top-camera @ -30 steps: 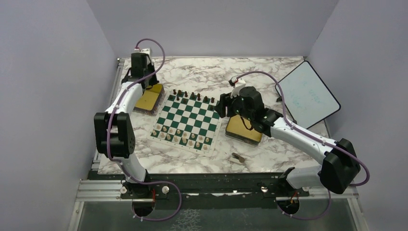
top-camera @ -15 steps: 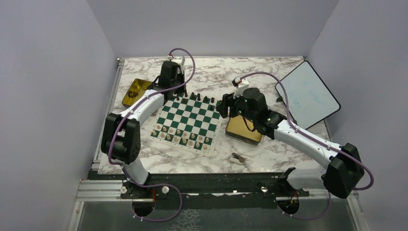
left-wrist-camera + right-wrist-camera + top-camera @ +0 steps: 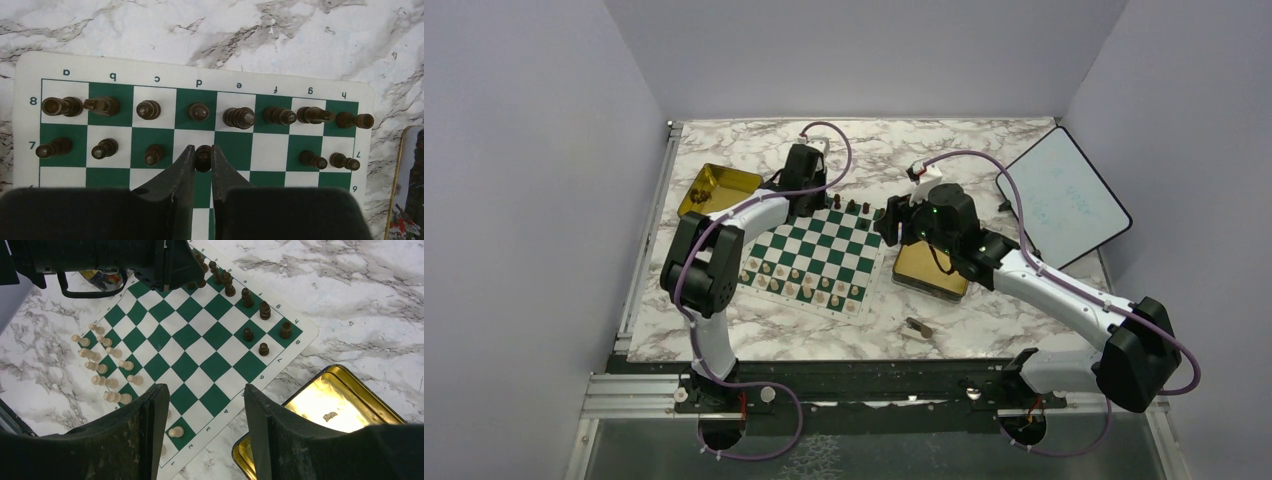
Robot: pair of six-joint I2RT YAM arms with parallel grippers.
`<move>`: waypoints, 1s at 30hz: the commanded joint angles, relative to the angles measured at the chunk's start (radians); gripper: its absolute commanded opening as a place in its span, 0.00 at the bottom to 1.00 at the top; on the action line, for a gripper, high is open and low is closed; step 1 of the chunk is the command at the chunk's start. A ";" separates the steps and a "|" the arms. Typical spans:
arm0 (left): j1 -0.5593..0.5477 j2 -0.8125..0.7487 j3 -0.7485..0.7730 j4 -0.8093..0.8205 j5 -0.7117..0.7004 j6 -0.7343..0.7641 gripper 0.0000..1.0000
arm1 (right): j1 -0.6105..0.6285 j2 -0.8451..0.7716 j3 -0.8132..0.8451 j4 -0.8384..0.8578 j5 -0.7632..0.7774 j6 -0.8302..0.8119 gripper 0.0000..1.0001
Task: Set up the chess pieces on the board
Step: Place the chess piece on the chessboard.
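The green and white board (image 3: 824, 248) lies mid-table. Dark brown pieces (image 3: 239, 117) fill its far row, with pawns (image 3: 105, 148) in front on the a, b, c, g and h files. Pale pieces (image 3: 107, 370) stand in the two near rows. My left gripper (image 3: 203, 150) is shut on a dark brown pawn (image 3: 203, 157), low over the row-7 squares near the d and e files. It sits at the board's far edge in the top view (image 3: 802, 205). My right gripper (image 3: 205, 390) is open and empty, high over the board's right side (image 3: 886, 222).
A gold tin (image 3: 717, 187) with several pieces stands at the back left. Another gold tin (image 3: 325, 405) lies right of the board. A black-rimmed white tablet (image 3: 1064, 200) leans at the far right. A small brown thing (image 3: 918, 326) lies on the marble near the front.
My left arm has swung right from the back-left tin to the board's far edge. The right arm has hardly moved.
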 commanded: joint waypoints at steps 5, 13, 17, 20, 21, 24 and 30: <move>-0.003 0.023 0.008 0.038 -0.031 -0.014 0.15 | 0.009 -0.011 -0.010 0.026 0.028 -0.007 0.62; -0.004 0.044 -0.008 0.045 -0.034 -0.010 0.15 | 0.008 -0.007 -0.007 0.024 0.027 -0.006 0.62; -0.004 0.050 -0.011 0.048 -0.036 -0.007 0.16 | 0.009 -0.006 -0.005 0.025 0.027 -0.006 0.62; -0.004 0.054 -0.014 0.050 -0.038 -0.007 0.16 | 0.008 -0.006 -0.004 0.024 0.025 -0.006 0.62; -0.004 0.057 -0.014 0.051 -0.039 -0.004 0.16 | 0.008 -0.006 -0.004 0.024 0.026 -0.006 0.62; -0.004 0.061 -0.017 0.048 -0.045 -0.001 0.16 | 0.008 -0.005 -0.004 0.024 0.026 -0.007 0.62; -0.004 0.073 -0.025 0.051 -0.052 0.003 0.17 | 0.008 -0.007 -0.007 0.024 0.027 -0.008 0.62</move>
